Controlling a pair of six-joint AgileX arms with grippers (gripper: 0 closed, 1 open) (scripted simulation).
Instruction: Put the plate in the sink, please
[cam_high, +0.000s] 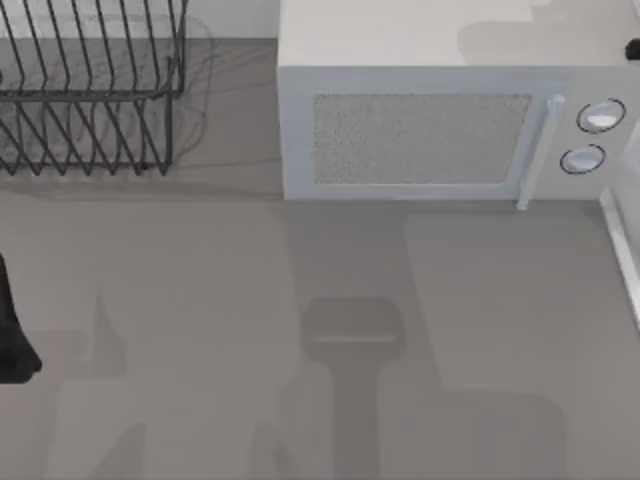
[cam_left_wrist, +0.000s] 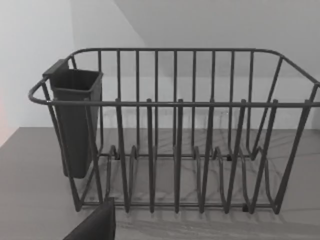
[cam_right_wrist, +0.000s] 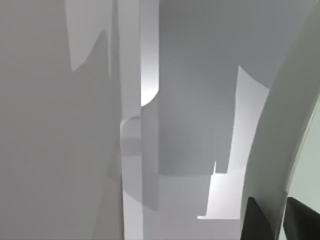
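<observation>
In the right wrist view, the pale mint-green plate (cam_right_wrist: 280, 125) curves up as a broad rim. My right gripper (cam_right_wrist: 278, 214) is shut on that rim, with one dark finger (cam_right_wrist: 256, 220) on each face of it. Beyond the plate stand white walls and a rounded corner that look like the sink (cam_right_wrist: 150, 150), close by. In the top view a white edge of the sink (cam_high: 622, 235) runs along the table's right side, beside the microwave. My left arm (cam_high: 12, 335) is parked at the table's left edge.
A dark wire dish rack (cam_high: 90, 90) stands at the back left; the left wrist view faces the dish rack (cam_left_wrist: 175, 130) with a dark cutlery cup (cam_left_wrist: 75, 120) hung on it. A white microwave (cam_high: 440, 120) fills the back middle and right. An arm's shadow falls on the grey tabletop (cam_high: 200, 300).
</observation>
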